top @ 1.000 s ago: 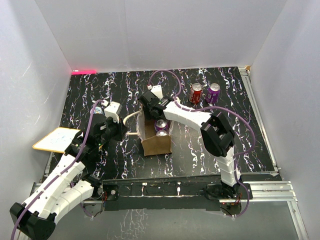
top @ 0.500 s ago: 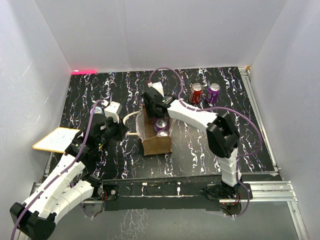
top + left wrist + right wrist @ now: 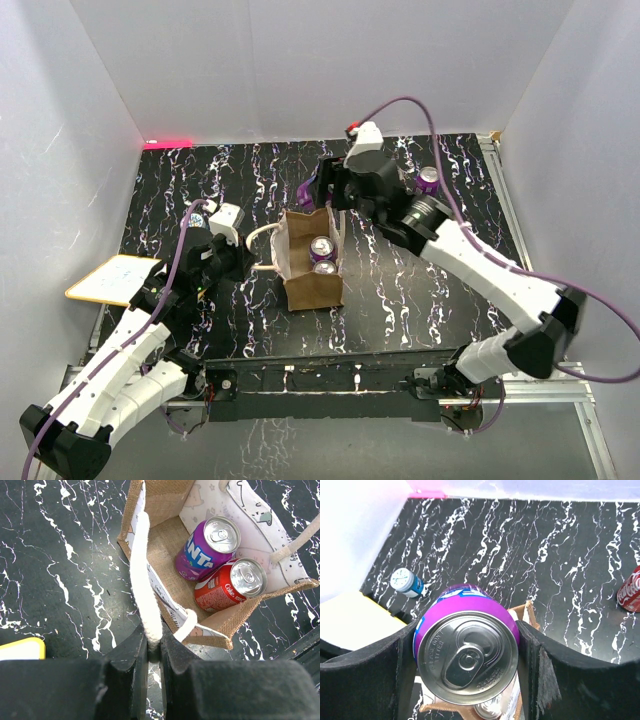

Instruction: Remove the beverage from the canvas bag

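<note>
The tan canvas bag (image 3: 312, 285) stands upright mid-table and shows in the left wrist view (image 3: 165, 540). My left gripper (image 3: 154, 647) is shut on one cream loop handle (image 3: 142, 575) at the bag's left side. A purple Fanta can (image 3: 210, 542) and a red Coke can (image 3: 230, 585) stand inside. My right gripper (image 3: 467, 655) is shut on another purple can (image 3: 465, 662), held in the air above and behind the bag's far edge (image 3: 526, 612). In the top view this gripper (image 3: 315, 190) sits just beyond the bag.
A purple can (image 3: 428, 180) stands at the back right, and a red can (image 3: 631, 591) is beside it. A small blue-labelled bottle (image 3: 197, 219) stands left of the bag. A yellow-edged white board (image 3: 112, 278) lies at the left edge. White walls enclose the table.
My right gripper has risen out of the bag with a purple can and moved back and to the right. The left gripper and the bag have stayed in place.
</note>
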